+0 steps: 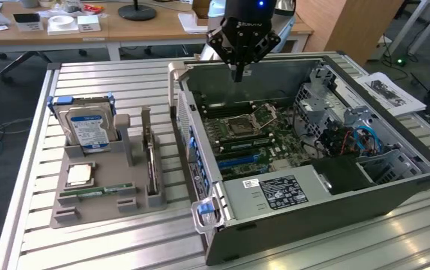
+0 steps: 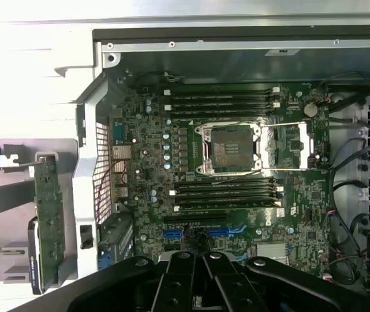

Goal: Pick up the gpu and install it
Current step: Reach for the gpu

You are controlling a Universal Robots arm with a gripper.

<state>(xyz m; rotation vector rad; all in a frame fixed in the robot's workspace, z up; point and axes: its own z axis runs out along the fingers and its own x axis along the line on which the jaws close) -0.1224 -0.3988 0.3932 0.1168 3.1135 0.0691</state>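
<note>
The slatted metal table (image 1: 87, 247) is carrying an open computer case (image 1: 297, 225) that is lying on its side, with the motherboard (image 1: 275, 146) facing up and its blue expansion slots (image 1: 237, 162) sitting exposed near the middle of the board. Just beside the case, on the exterior view's left, a grey parts holder (image 1: 95, 208) is keeping a hard drive (image 1: 87, 129) upright at its far end. The gpu (image 1: 150, 163) is standing on edge in a narrow groove along the side of the holder nearest the case, untouched and well apart from the tool. The gripper (image 1: 239, 73) is hanging over the far wall of the case, above the board, with its fingers pressed together and pinching nothing. The work is judged to be at the reaching stage, with the pick not yet made. Doing it well is likely calling for fingers spread wider than the thin card, lined up with its long top edge, and closing on the bare middle of that edge, away from the bracket end. Lifting straight up along the groove is likely the safest way, since a tilted pull could be binding the card against the holder walls.
</note>
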